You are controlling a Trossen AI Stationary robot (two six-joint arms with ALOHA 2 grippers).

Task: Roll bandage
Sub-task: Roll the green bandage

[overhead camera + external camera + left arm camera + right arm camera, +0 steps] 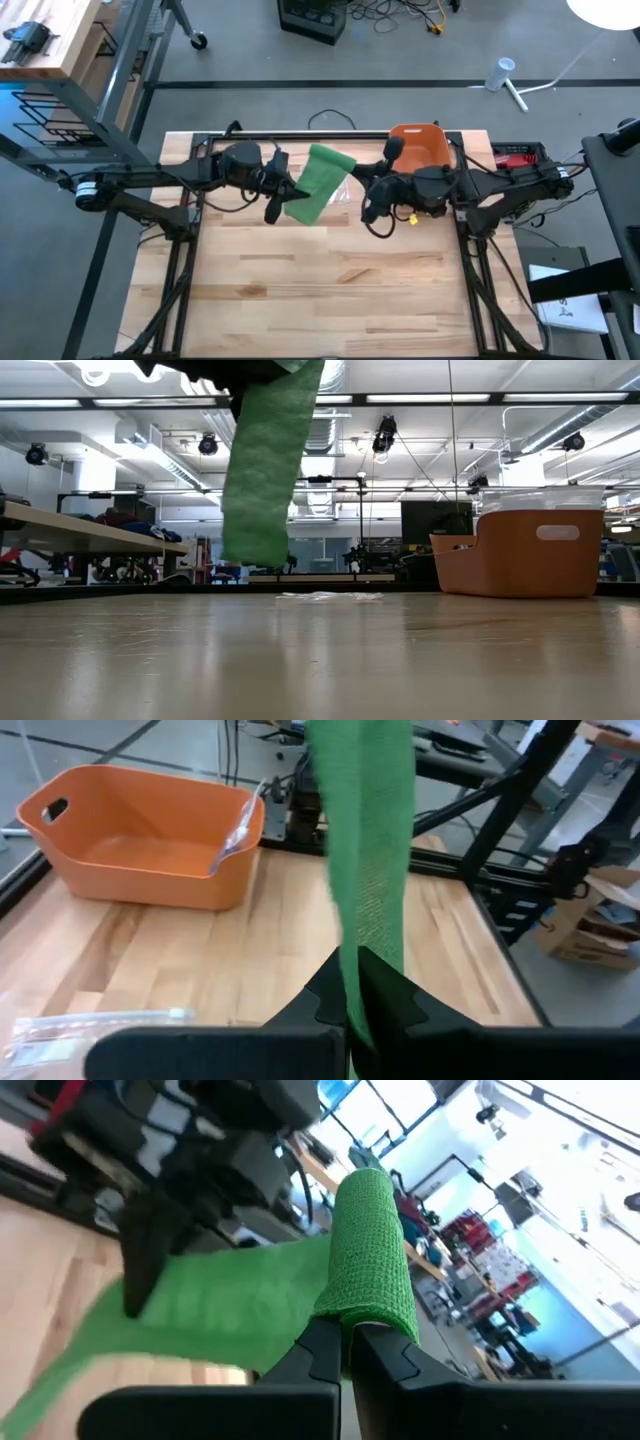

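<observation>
A green bandage (318, 182) hangs in the air between my two grippers, over the far middle of the table. Its far end is wound into a roll (372, 1250), and my right gripper (348, 1342) is shut on that roll. From the roll a flat strip (365, 850) runs to my left gripper (352, 990), which is shut on it. In the low view the strip's loose end (255, 545) hangs clear of the tabletop. In the high view my left gripper (280, 190) stands left of the bandage and my right gripper (358, 178) right of it. My left gripper pinches the flat strip (352, 965) between its two fingers, coming nearly level from the table's left. The strip runs on past the fingertips toward the roll and is lifted clear of the table. My right gripper pinches the lower end of the roll (362, 1305) between its two fingers, coming level from the table's right. The roll stands out beyond the fingertips, clear of the table, and the strip leads off its side toward the left gripper.
An orange bin (420, 148) stands at the table's far right, also in the low view (520, 555). A clear plastic wrapper (90, 1025) lies flat on the wood near the bin. The near half of the wooden table (330, 290) is bare.
</observation>
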